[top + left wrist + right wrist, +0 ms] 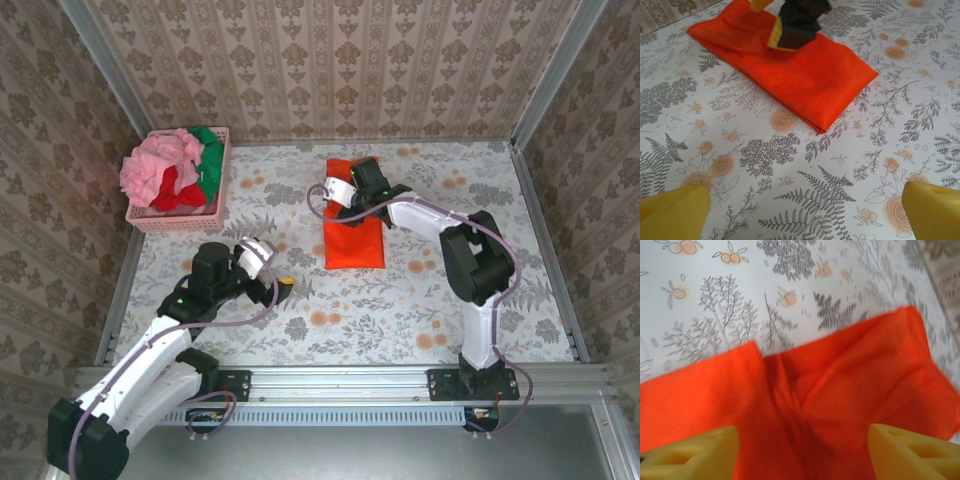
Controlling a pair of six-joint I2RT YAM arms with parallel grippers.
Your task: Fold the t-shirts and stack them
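An orange t-shirt (355,235) lies folded into a long strip in the middle of the table, creased at its far end (815,390). My right gripper (350,200) hovers low over that far end, its yellow fingers (690,455) spread wide on either side of the cloth (802,450), open and holding nothing. My left gripper (283,287) hovers well above the table to the left of the shirt, facing it, wide open (805,215) with bare tabletop between its fingers. The shirt's near end (815,85) lies ahead of it. Pink (160,165), red (180,192) and green (210,152) t-shirts are heaped in the basket.
A pink lattice basket (180,222) stands at the back left. Patterned walls enclose the table on three sides. Floral tablecloth (350,310) stretches in front of the shirt and to its right.
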